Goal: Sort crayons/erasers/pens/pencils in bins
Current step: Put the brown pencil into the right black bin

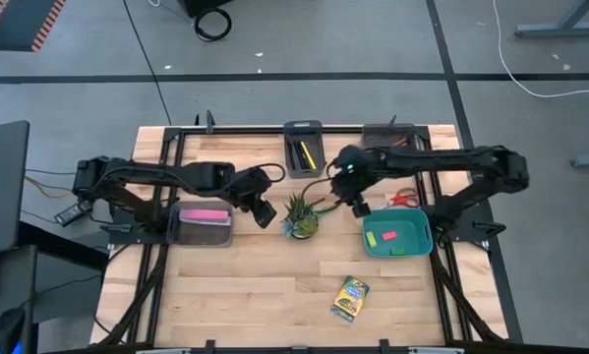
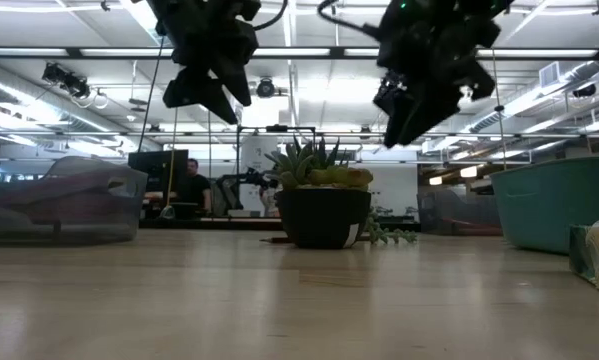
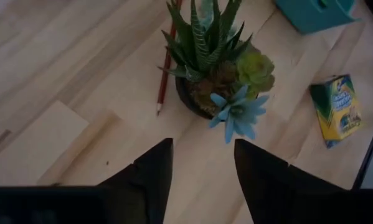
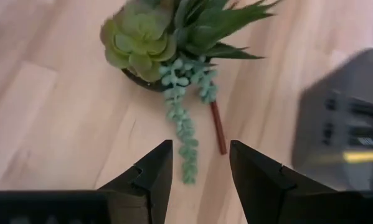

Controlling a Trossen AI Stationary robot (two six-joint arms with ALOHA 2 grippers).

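My left gripper [image 1: 265,213] hangs open and empty above the table, left of the potted plant [image 1: 300,217]. My right gripper [image 1: 360,206] hangs open and empty to the plant's right. A red pencil [image 3: 165,70] lies on the table beside the pot; it also shows in the right wrist view [image 4: 218,127]. The yellow-and-green crayon box [image 1: 350,298] lies flat near the front edge. The teal bin [image 1: 397,236] holds a green and a red-pink eraser. The dark narrow bin [image 1: 304,149] at the back holds black pens and a yellow one. A grey bin [image 1: 205,223] holds a long pink bar.
Another grey bin [image 1: 389,134] stands at the far right. Red-handled scissors [image 1: 403,199] lie behind the teal bin. The potted plant stands between the two grippers. Bare wood lies toward the front left of the table.
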